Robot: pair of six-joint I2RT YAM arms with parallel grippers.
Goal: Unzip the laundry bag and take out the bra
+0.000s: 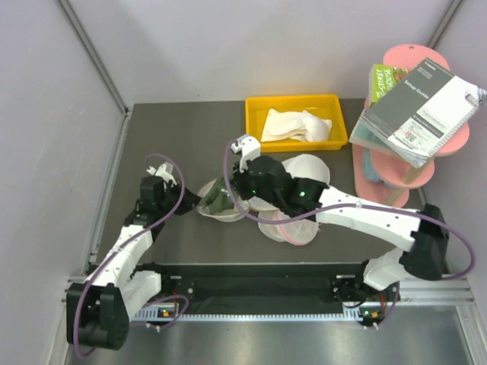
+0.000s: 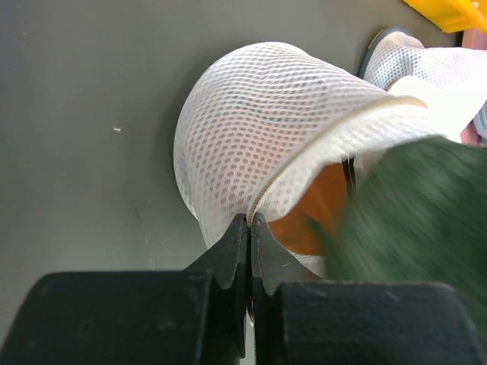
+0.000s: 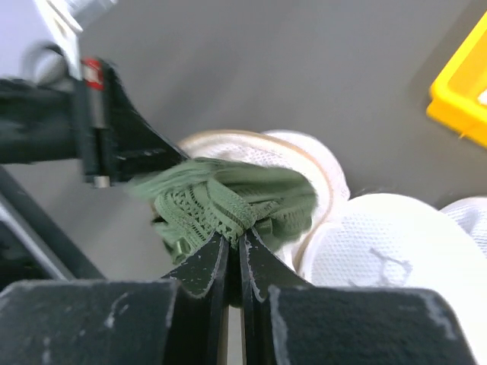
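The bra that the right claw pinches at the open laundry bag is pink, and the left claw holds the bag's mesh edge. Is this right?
No: the bra is green, not pink, as the right wrist view shows. The rest stands: the right claw pinches it at the open laundry bag, and the left claw holds the bag's mesh edge.

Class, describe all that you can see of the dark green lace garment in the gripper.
The dark green lace bra is soft, bunched fabric with a scalloped openwork edge. The right gripper is shut on a fold of it, over the open mouth of the beige-rimmed white mesh laundry bag. Its left side is blurred.
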